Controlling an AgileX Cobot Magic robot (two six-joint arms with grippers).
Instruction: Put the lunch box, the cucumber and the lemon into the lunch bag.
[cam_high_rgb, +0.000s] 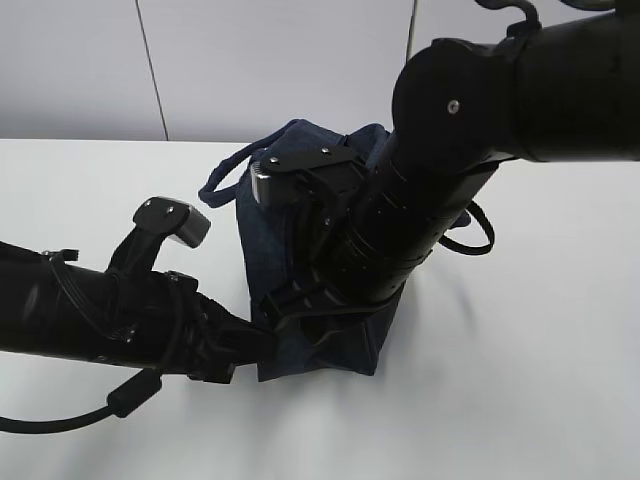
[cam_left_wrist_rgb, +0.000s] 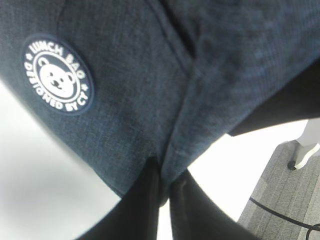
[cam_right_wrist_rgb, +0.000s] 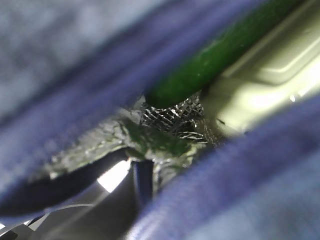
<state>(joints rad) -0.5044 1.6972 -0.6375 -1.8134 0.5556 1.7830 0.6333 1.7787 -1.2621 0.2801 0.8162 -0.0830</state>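
Observation:
The dark navy lunch bag (cam_high_rgb: 262, 250) stands upright in the middle of the white table. My left gripper (cam_high_rgb: 262, 340) reaches in low from the left and is shut on a fold of the bag's fabric (cam_left_wrist_rgb: 172, 150) near its bottom corner, beside the round white logo (cam_left_wrist_rgb: 57, 75). My right arm comes down over the bag and hides its top. The right gripper (cam_right_wrist_rgb: 142, 182) is shut, its tips inside the bag's opening against the silver lining (cam_right_wrist_rgb: 170, 117). Inside lie the green cucumber (cam_right_wrist_rgb: 215, 55) and the lunch box's sage-green lid (cam_right_wrist_rgb: 270, 75). The lemon is hidden.
The bag's loop handles hang out at the left (cam_high_rgb: 215, 185) and right (cam_high_rgb: 482, 235). White table (cam_high_rgb: 520, 380) spreads around the bag, with a grey wall behind. Past the table's edge, the left wrist view shows grey floor (cam_left_wrist_rgb: 280, 195) and a cable.

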